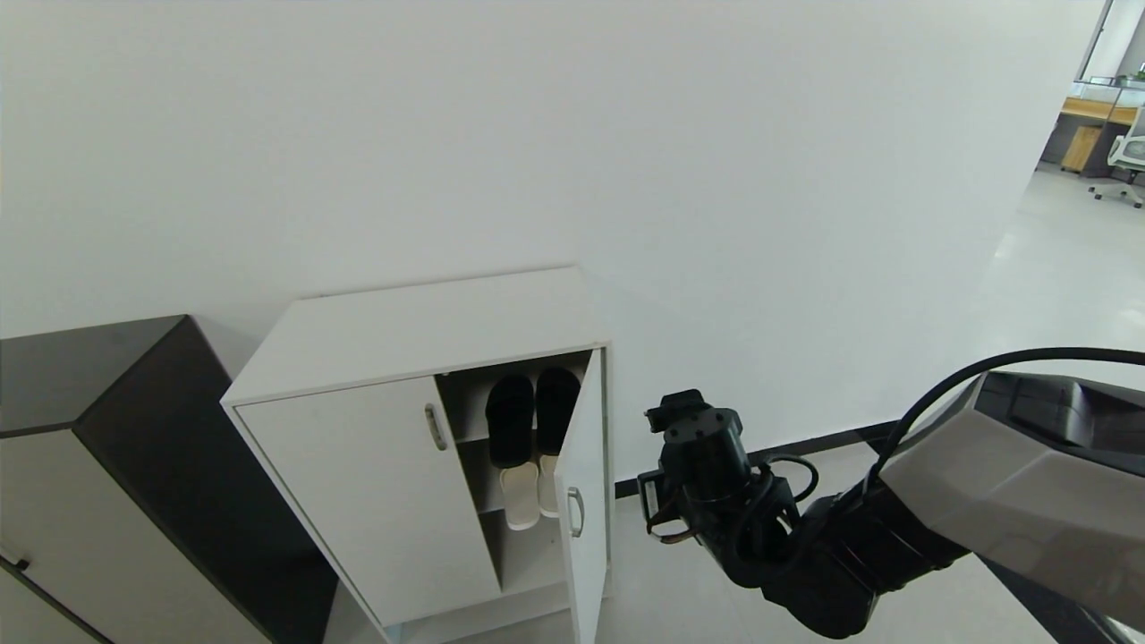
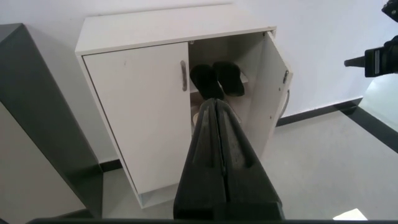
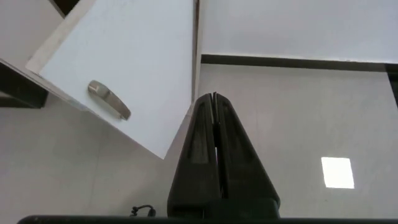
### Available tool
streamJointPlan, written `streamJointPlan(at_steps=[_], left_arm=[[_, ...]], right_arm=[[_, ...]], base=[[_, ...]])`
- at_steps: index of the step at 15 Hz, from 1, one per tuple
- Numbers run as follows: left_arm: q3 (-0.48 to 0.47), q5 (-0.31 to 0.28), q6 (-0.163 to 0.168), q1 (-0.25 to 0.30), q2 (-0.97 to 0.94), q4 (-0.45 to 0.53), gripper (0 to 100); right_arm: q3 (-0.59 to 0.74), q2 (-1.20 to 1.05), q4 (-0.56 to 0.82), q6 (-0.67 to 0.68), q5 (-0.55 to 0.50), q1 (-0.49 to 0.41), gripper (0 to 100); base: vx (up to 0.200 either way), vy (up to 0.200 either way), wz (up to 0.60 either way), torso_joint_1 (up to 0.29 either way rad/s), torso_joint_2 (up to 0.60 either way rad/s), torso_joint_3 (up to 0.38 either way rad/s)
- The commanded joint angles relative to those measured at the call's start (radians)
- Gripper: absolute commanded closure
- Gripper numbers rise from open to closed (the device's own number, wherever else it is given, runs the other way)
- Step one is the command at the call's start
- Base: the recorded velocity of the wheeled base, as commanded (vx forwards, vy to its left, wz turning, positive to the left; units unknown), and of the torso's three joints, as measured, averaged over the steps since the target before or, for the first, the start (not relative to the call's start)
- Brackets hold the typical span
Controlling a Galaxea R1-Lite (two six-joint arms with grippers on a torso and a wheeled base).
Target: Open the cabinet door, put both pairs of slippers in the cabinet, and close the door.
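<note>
Beside the open door point(image 1: 583, 447), right gripper point(image 3: 215, 99) closed

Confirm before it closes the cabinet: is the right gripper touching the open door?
Apart. In the left wrist view, white wall shows between the right gripper and the open door.

Wall point(image 1: 626, 134) was plain white w/ a black baseboard point(image 3: 298, 61), floor point(image 1: 1055, 268) pale grey. Dark cabinet point(image 1: 134, 429) sat on the left, office chair point(image 1: 1125, 156) + wooden desk point(image 1: 1084, 143) in the bg far right.
</note>
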Motion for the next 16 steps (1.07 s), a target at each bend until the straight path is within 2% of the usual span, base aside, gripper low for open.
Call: streamJointPlan(at_steps=[1, 3, 9, 14, 16], left_arm=[[0.0, 0.0, 0.002, 0.0, 0.001, 0.001, 100], [0.0, 0.0, 0.003, 0.0, 0.001, 0.0, 100], [0.0, 0.0, 0.002, 0.0, 0.001, 0.0, 100], [0.0, 0.0, 0.005, 0.0, 0.001, 0.0, 100], [0.0, -0.001, 0.005, 0.0, 0.001, 0.001, 100]], right_arm=[[0.0, 0.001, -0.002, 0.0, 0.002, 0.001, 100], [0.009, -0.002, -0.018, 0.0, 0.0, 0.001, 100], [0.048, -0.016, -0.135, -0.049, -0.004, -0.022, 100], [0.164, -0.143, -0.143, -0.112, -0.003, -0.082, 100], [0.253, -0.186, -0.14, -0.122, -0.003, -0.094, 100]], base=[[0.0, 0.0, 0.6, 0.002, 0.0, 0.002], [0.0, 0.0, 0.6, 0.01, 0.0, 0.007], [0.0, 0.0, 0.0, 0.0, 0.0, 0.0], [0.0, 0.0, 0.0, 0.0, 0.0, 0.0], [0.2, 0.0, 0.0, 0.002, 0.0, 0.005]])
